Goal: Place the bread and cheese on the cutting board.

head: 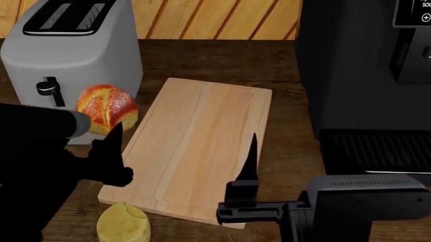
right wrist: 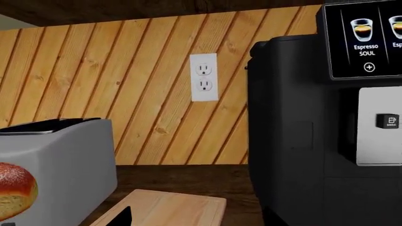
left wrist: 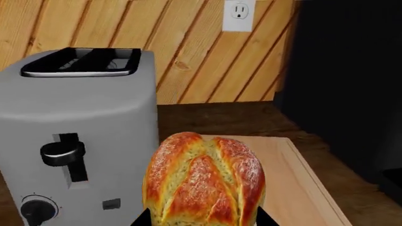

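The bread (left wrist: 204, 181), a golden-red roll with a floury crust, sits between the dark fingers (left wrist: 142, 219) of my left gripper (left wrist: 204, 222), which is shut on it. In the head view the bread (head: 106, 107) hangs close to the toaster's front, just left of the cutting board's (head: 202, 136) left edge, with my left gripper (head: 108, 128) beneath it. The pale yellow cheese (head: 123, 224) lies on the table by the board's near left corner. My right gripper (head: 248, 169) hovers open over the board's near right part, holding nothing. The right wrist view shows the board (right wrist: 172, 207) and the bread (right wrist: 14, 190).
A grey toaster (head: 67, 45) stands at the back left, right beside the held roll. A big black coffee machine (head: 364, 65) fills the right side next to the board. Behind them is a wood-panelled wall with an outlet (right wrist: 204, 76).
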`<state>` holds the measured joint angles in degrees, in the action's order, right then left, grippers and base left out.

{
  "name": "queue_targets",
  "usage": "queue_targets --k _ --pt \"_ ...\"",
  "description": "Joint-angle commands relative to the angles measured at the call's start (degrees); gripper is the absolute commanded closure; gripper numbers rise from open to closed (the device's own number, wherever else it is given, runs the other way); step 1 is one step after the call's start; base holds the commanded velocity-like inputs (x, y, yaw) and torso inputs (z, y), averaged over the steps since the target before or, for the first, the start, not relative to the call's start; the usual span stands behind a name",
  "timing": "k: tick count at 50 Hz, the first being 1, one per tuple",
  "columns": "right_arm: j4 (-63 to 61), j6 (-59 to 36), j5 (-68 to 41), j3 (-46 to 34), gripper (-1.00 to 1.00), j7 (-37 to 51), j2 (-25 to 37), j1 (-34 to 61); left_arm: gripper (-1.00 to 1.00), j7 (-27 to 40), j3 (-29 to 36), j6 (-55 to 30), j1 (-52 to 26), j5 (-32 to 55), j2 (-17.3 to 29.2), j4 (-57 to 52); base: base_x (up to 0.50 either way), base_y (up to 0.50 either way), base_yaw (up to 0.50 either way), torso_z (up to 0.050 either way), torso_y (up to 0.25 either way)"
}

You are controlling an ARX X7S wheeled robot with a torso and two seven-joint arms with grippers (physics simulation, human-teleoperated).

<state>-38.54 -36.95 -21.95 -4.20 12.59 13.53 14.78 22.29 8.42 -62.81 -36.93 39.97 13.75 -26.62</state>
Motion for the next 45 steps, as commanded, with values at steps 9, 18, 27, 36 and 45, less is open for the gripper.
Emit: queue_targets --k 9,18,27,36,45 --pt "-0.6 0.2 -2.0 1.7 -1.00 0.4 0.5 -0.2 1.00 -1.7 11.0 1.7 -11.3 -3.7 -4.7 14.2 0.00 0.00 0.00 0.000 0.000" --pt "-1.3 0.3 -3.3 3.4 -1.00 0.7 0.8 -0.5 1.00 -3.4 13.7 5.4 -13.6 -5.8 -7.1 23.3 0.00 0.00 0.00 0.000 0.000" --pt "-0.9 0.6 -3.4 3.3 -1.00 0.8 1.1 -0.5 1.00 -5.0 14.7 10.8 -12.2 -7.9 -7.6 32.1 0.00 0.00 0.00 0.000 0.000" --pt "-0.9 0.5 -3.3 2.6 -1.00 1.1 1.3 -0.4 1.00 -5.8 14.9 12.9 -10.6 -7.9 -7.2 35.3 0.00 0.00 0.00 0.000 0.000" --pt "-0.6 0.8 -3.4 2.4 -1.00 1.3 1.5 -0.4 1.00 -6.5 15.1 16.1 -8.9 -8.5 -7.1 39.5 0.00 0.00 0.00 0.000 0.000"
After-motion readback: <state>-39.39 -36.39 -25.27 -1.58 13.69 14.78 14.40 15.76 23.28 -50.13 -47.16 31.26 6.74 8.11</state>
